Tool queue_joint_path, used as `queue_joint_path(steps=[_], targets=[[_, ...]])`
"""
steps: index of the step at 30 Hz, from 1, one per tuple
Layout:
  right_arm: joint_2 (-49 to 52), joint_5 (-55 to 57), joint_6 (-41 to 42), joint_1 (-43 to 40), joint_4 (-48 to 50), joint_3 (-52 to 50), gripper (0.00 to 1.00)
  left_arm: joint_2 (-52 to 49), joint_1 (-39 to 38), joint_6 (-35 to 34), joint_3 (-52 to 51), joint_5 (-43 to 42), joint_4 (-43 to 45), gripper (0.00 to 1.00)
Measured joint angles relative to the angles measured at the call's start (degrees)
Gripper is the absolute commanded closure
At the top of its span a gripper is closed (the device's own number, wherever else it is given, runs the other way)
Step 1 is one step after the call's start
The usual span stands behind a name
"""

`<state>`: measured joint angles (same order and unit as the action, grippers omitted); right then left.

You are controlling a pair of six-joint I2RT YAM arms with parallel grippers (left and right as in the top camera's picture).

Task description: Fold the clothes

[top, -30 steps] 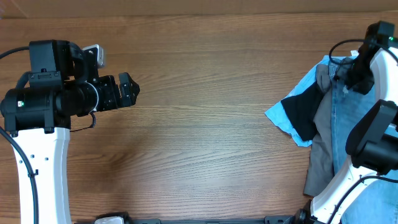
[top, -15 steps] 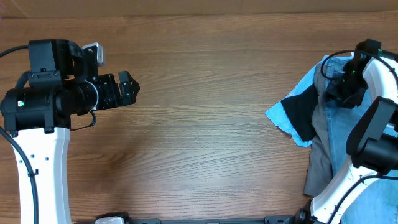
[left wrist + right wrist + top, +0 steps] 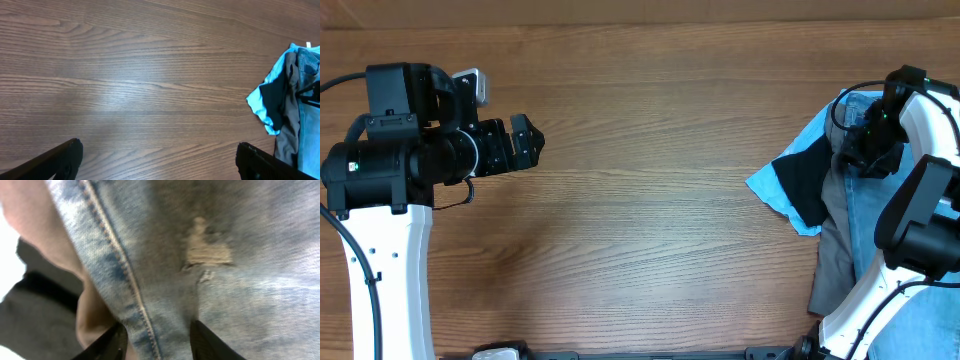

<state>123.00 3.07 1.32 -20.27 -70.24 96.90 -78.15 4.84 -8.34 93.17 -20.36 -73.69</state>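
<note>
The clothes lie in a heap at the table's right edge. Light-blue denim jeans (image 3: 869, 205) are on top, over grey trousers (image 3: 833, 250), a black garment (image 3: 806, 180) and a sky-blue one (image 3: 772, 188). My right gripper (image 3: 861, 150) is down on the far end of the heap, closing on a fold of the jeans (image 3: 225, 255). A stitched seam runs between its fingers (image 3: 112, 342). My left gripper (image 3: 531, 141) hovers open over bare wood at the far left. Its wrist view shows the heap (image 3: 290, 115) far to the right.
The wooden table (image 3: 650, 200) stretches between the two arms. The right arm's white and black links (image 3: 920, 220) lie over the right side of the heap. The left arm's base (image 3: 380, 260) stands at the left edge.
My right gripper has come in from the far right edge onto the jeans and is closing on the denim. The left arm has not moved.
</note>
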Motion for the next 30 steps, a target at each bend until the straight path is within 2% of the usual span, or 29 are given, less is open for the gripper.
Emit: queue_joint_path(steps=[3,6,9,13,17,20,25,28,30], targets=[[0.0,3.4,1.7,0.2,0.2,0.0,0.71,0.0,0.0,0.0,0.0,0.0,0.0,0.0],[0.0,6.9,4.6,0.2,-0.8,0.0,0.75,0.0,0.0,0.0,0.0,0.0,0.0,0.0],[0.0,8.6,6.8,0.2,-1.8,0.1,0.74,0.0,0.0,0.0,0.0,0.0,0.0,0.0],[0.0,7.5,6.9,0.7,-3.0,1.0,0.64,0.0,0.0,0.0,0.0,0.0,0.0,0.0],[0.0,3.8,3.4,2.4,-3.5,1.5,0.54,0.0,0.0,0.0,0.0,0.0,0.1,0.0],[0.0,4.3,2.3,4.6,-3.5,1.5,0.55,0.0,0.0,0.0,0.0,0.0,0.2,0.0],[0.0,11.2,5.2,7.0,-3.3,1.5,0.59,0.0,0.0,0.0,0.0,0.0,0.2,0.0],[0.0,14.3,7.2,7.2,-3.2,1.2,0.67,0.0,0.0,0.0,0.0,0.0,0.2,0.0],[0.0,15.7,8.2,7.2,-3.3,0.6,0.69,0.0,0.0,0.0,0.0,0.0,0.2,0.0]])
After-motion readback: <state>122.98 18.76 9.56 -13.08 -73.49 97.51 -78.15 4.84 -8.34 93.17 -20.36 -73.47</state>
